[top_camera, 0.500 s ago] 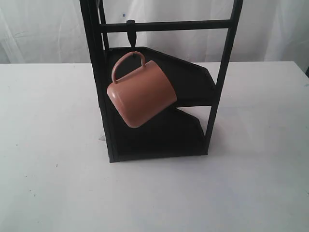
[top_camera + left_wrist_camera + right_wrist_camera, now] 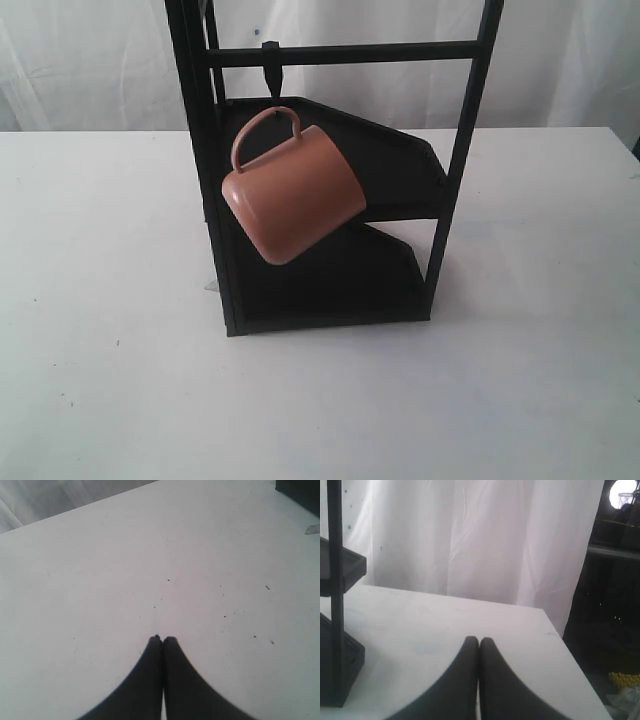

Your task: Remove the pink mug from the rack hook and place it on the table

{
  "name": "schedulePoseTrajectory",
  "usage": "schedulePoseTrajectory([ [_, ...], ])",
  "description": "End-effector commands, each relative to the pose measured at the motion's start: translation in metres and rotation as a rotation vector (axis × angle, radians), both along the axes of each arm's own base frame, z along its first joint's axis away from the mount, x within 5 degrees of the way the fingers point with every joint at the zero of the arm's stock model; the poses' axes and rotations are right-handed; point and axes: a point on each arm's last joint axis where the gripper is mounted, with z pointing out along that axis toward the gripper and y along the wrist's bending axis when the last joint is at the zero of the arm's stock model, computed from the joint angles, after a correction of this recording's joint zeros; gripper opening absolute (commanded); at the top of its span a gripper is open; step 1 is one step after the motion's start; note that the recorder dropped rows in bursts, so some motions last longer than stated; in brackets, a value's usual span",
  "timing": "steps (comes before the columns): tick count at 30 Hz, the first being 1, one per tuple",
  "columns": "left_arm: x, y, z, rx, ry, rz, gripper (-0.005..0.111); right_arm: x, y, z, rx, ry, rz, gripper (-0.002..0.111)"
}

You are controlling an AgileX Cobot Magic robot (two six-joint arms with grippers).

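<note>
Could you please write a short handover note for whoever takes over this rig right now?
Left gripper: shut, empty, over the wide white table.
Right gripper: shut, empty, near the tall black metal rack. Neither gripper shows in the exterior view.
Salmon-pink matte mug: hangs tilted by its loop handle under the short black rack hook on the top crossbar.
Done: nothing yet.
Left: open a gripper, reach the mug, lift it off the hook, set it on the table.
</note>
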Motion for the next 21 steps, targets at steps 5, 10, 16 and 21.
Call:
schedulePoseTrajectory([
  [5,0.0,-0.001,0.0,-0.012,-0.005,-0.005,0.0,-0.001,0.0,0.004,-0.003,-0.039,0.005,0.0],
  [10,0.0,-0.001,0.0,-0.012,-0.005,-0.005,0.0,-0.001,0.001,0.005,-0.003,-0.054,0.006,0.0],
  [16,0.0,-0.001,0.0,-0.012,-0.005,-0.005,0.0,-0.003,0.002,0.017,0.002,-0.192,0.02,0.0],
  [21,0.0,-0.001,0.0,-0.012,-0.005,-0.005,0.0,-0.008,0.003,0.033,0.062,-0.371,0.051,0.0],
])
